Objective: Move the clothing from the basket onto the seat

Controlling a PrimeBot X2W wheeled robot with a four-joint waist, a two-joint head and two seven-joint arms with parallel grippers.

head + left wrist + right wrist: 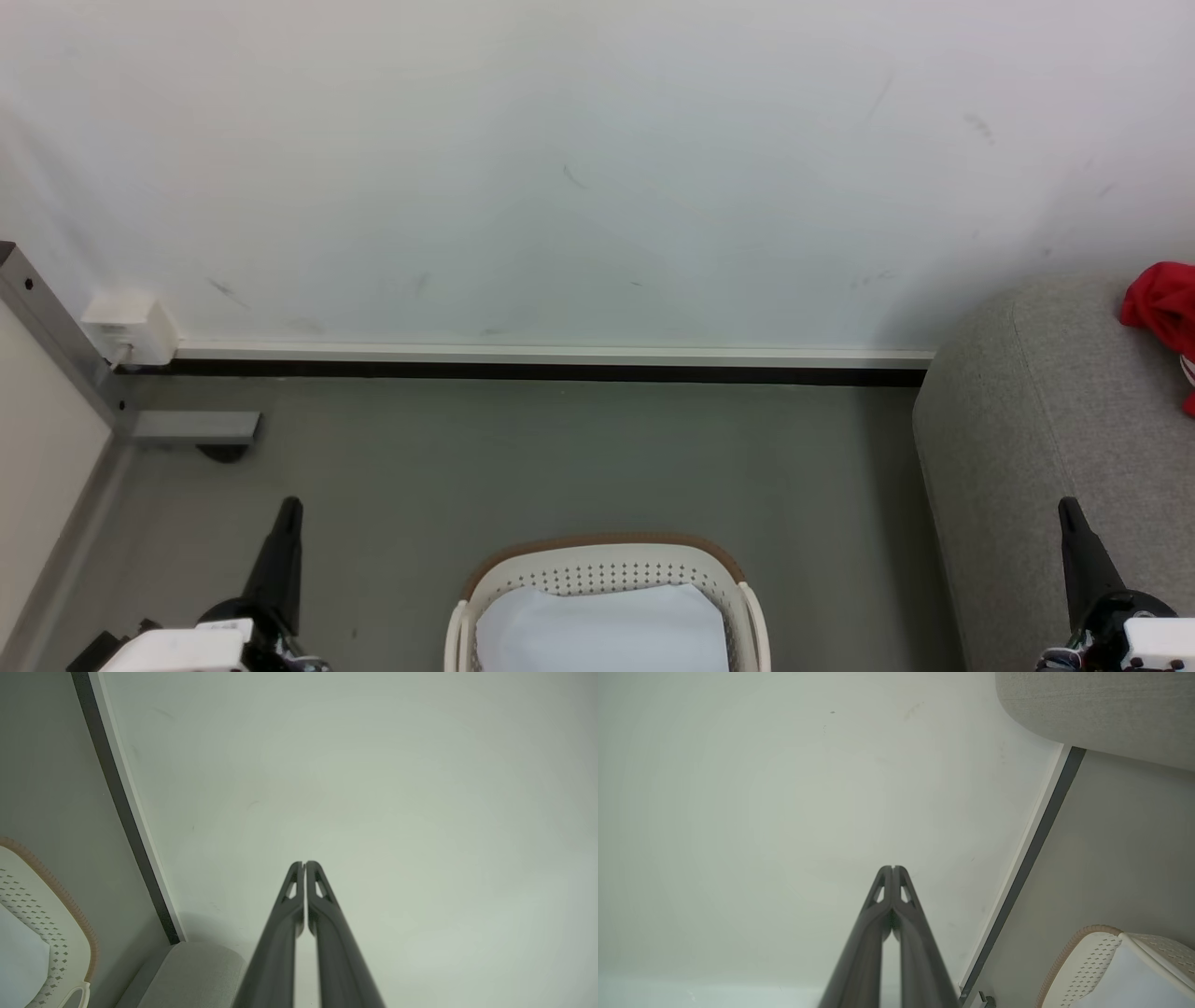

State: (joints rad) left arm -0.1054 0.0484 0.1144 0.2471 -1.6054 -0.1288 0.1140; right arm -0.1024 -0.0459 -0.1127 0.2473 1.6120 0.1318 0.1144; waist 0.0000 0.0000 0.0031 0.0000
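Basket sits upright at my 6 o'clock: cream, dotted with holes, brown-rimmed, its inside showing pale white. Grey seat bulks at 4 o'clock, near it. Red clothing lies crumpled on the seat at 3 o'clock.

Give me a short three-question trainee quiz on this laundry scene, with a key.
1. True or false: the bright red fabric clothing lies on the light grey upholstered sofa.
2. The cream-white perforated plastic basket stands on: A) the sofa; B) the grey floor; C) a wooden table.
3. Fill in: the left end effector and right end effector are both ____, holding nothing.
Key: 1 true; 2 B; 3 shut.
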